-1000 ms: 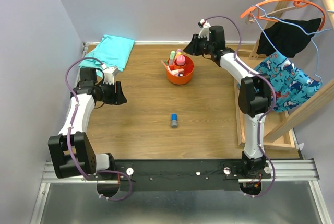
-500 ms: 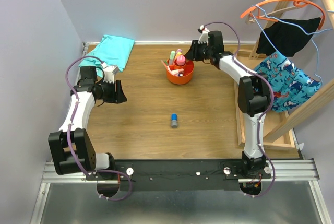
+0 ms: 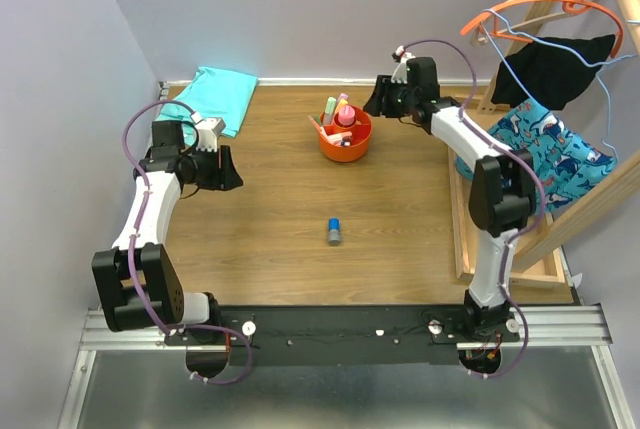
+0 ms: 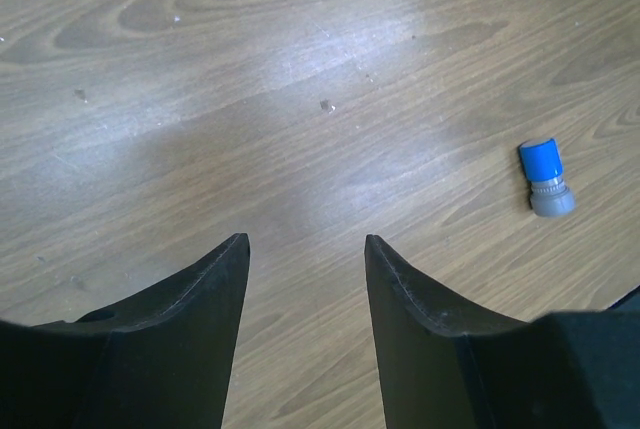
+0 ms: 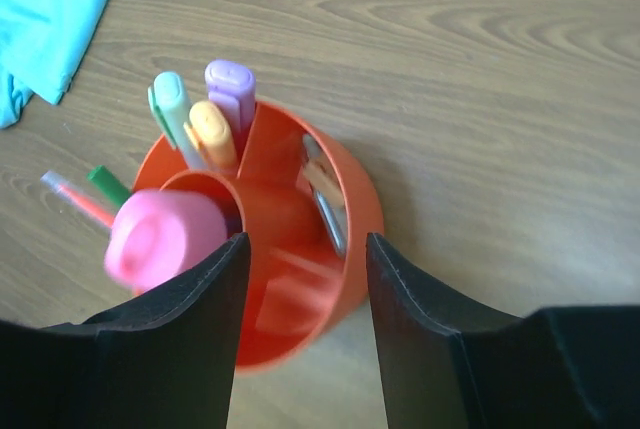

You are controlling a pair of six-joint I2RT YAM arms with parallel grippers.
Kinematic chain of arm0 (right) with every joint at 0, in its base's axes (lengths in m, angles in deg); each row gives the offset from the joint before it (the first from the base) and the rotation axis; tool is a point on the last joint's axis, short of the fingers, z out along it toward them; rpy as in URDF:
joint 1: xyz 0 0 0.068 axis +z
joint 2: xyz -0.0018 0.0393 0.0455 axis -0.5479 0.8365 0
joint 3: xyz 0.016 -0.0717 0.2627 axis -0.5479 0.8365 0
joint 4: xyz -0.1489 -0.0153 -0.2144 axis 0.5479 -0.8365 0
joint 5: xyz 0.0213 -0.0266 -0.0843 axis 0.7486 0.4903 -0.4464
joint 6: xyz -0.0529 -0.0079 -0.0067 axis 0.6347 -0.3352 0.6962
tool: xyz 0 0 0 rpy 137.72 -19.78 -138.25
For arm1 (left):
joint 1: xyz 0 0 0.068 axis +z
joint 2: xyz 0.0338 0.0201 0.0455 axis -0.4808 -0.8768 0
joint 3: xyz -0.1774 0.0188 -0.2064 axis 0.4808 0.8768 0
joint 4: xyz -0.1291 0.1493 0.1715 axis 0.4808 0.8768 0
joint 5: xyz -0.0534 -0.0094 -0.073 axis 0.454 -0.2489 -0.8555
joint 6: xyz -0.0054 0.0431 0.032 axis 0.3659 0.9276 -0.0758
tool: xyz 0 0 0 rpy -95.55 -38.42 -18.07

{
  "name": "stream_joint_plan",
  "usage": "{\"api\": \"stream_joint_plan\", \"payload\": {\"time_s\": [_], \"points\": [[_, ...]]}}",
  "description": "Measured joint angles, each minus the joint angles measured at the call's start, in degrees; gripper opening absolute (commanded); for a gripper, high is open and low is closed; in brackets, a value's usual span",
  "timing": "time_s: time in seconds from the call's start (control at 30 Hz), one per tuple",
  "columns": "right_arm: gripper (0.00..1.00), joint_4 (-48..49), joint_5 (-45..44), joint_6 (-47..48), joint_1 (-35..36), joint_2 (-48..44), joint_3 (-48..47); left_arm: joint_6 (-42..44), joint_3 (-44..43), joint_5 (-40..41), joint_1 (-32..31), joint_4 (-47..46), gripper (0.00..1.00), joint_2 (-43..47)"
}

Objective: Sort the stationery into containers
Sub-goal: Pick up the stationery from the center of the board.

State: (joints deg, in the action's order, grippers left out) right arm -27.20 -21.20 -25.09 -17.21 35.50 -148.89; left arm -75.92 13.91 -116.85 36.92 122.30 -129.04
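A round orange-red organiser (image 3: 345, 135) stands at the back middle of the table, holding pastel highlighters, a thin pen and a pink centre piece; it also shows in the right wrist view (image 5: 300, 249). A small blue-grey cylinder (image 3: 333, 230) lies alone at mid-table and shows in the left wrist view (image 4: 545, 178). My right gripper (image 3: 375, 99) is open and empty, just right of and above the organiser (image 5: 304, 249). My left gripper (image 3: 232, 171) is open and empty at the left, far from the cylinder (image 4: 305, 249).
A folded teal cloth (image 3: 210, 97) lies at the back left corner. A wooden frame (image 3: 510, 239) with hangers and hanging clothes stands along the right side. Purple walls close the back and left.
My right gripper has pulled back a little to the right, away from the organiser. My left gripper has drifted slightly up and back toward the left. The cylinder has not moved.
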Motion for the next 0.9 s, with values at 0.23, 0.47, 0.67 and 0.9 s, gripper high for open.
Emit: {"api": "stream_joint_plan", "payload": {"time_s": [0.23, 0.47, 0.67, 0.9], "points": [[0.60, -11.63, -6.95, -2.62, 2.82, -16.68, 10.78, -1.46, -0.28, -0.02, 0.00, -1.44, 0.59, 0.15], [0.61, -17.25, -4.35, -5.25, 11.54, -21.86, 24.11, -2.16, 1.09, 0.11, 0.00, -1.84, 0.59, 2.05], [0.70, -22.16, -3.72, -7.54, 16.02, -21.84, 27.63, -3.21, 4.26, 0.13, 0.00, -1.70, 0.59, 6.19], [0.72, -24.92, -4.57, -10.23, 23.74, -18.88, 26.03, -4.66, 6.95, 0.11, 0.00, -1.64, 0.59, 8.61]]}}
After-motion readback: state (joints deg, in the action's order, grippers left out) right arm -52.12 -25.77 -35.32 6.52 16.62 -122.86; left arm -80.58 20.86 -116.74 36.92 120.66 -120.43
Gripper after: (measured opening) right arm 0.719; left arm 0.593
